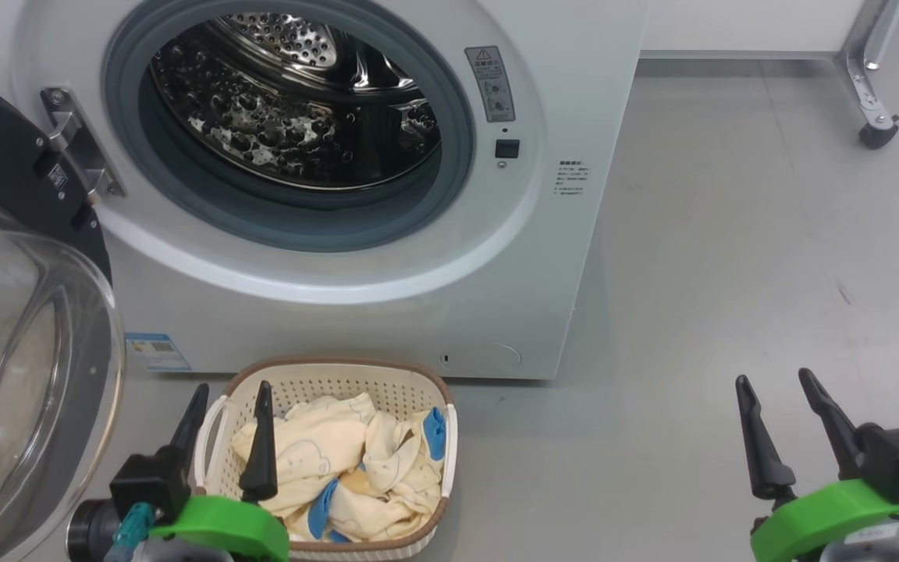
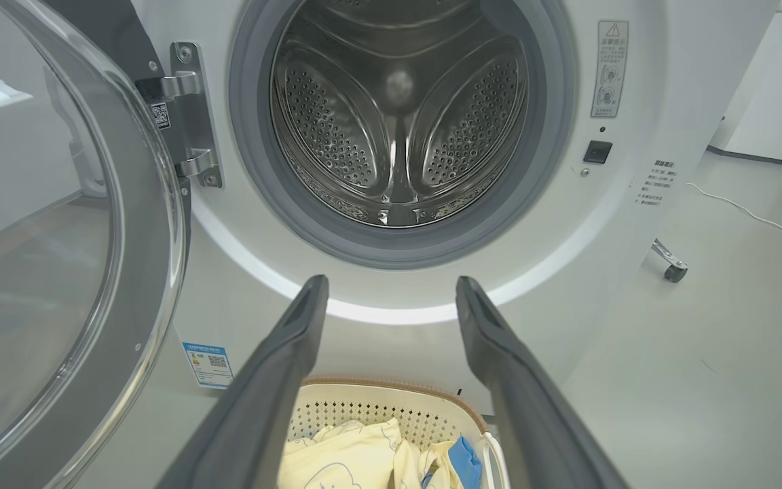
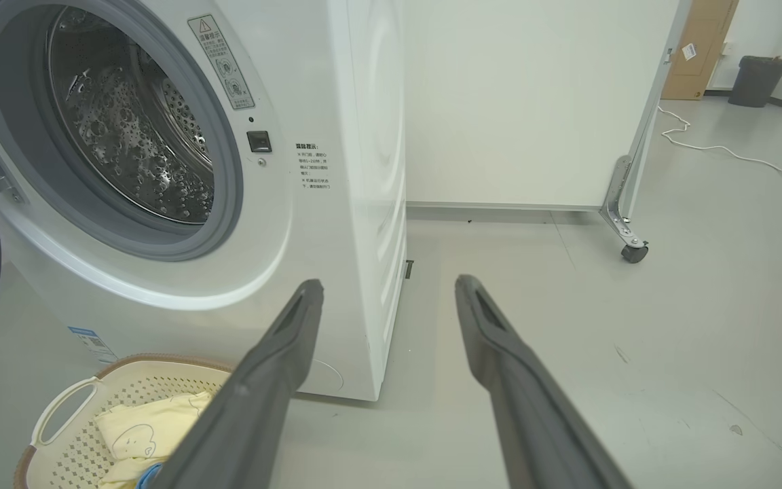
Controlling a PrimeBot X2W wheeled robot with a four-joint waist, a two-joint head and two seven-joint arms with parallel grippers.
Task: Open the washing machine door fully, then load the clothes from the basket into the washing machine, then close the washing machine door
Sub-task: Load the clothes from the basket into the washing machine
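You're seeing the washing machine (image 1: 387,312) w/ the washing machine door (image 1: 20,375) hanging wide open at the machine's left side, and the steel drum (image 1: 293,101) showing thru the opening. The basket (image 1: 325,363) is sitting on the floor (image 1: 730,273) right in front of the machine, below the opening, w/ the clothes (image 1: 340,460) lying bunched inside it. Your left gripper (image 1: 232,385) is hovering over the basket's left part, in front of the machine, fingers spread wide, gripping nothing. Your right gripper (image 1: 773,375) is hanging well off to the machine's right over the floor, fingers wide too, gripping nothing.
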